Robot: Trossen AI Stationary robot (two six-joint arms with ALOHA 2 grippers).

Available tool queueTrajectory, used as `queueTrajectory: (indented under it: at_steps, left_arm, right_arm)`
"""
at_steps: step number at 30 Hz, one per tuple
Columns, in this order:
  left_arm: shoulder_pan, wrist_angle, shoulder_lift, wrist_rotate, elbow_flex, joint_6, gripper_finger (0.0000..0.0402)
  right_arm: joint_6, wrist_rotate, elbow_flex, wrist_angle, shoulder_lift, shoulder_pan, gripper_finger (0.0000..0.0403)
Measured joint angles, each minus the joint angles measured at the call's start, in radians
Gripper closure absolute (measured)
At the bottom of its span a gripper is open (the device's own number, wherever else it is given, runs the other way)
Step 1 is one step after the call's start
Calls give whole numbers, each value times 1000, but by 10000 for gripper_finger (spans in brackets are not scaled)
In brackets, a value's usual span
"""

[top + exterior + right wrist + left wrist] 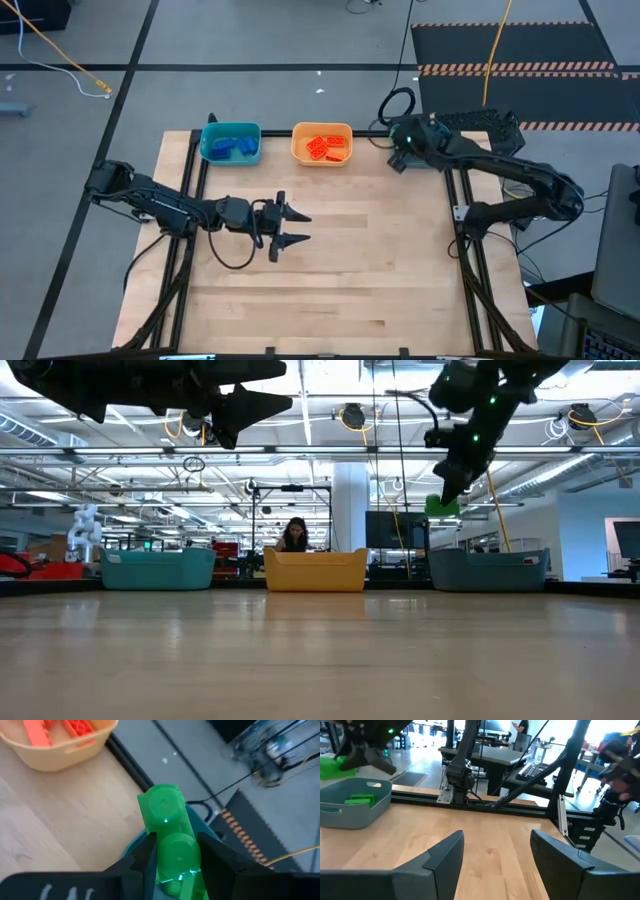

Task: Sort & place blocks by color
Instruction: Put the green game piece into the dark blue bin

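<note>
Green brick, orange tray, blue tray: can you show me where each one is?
green brick [170, 835]: right wrist view, studded top, clamped between the fingers.
orange tray [297, 143]: high view, left rim.
blue tray [208, 138]: high view, left rim.

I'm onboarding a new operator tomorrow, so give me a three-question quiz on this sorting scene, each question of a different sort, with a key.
1. True or false: the right gripper holds a green block.
2. Multiple choice: the orange tray contains A) blue blocks, B) orange-red blocks, C) nothing.
3. Short answer: where is the left gripper, and is it carrying anything?

Key:
1. True; its fingers are clamped on the block, above the third tray that holds a green block.
2. B; the blue blocks lie in the teal tray.
3. Over the bare middle of the table, open and empty.
</note>
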Motion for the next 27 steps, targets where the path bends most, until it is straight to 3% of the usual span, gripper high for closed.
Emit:
queueTrajectory:
  at_steps: [14, 27]
  left_arm:
    - [0, -8, 0, -11, 0, 35, 170]
    - [13, -9, 0, -37, 0, 41, 170]
  right_arm:
    - [-117, -123, 0, 84, 212, -293, 293]
    - [-145, -172, 0, 133, 260, -338, 275]
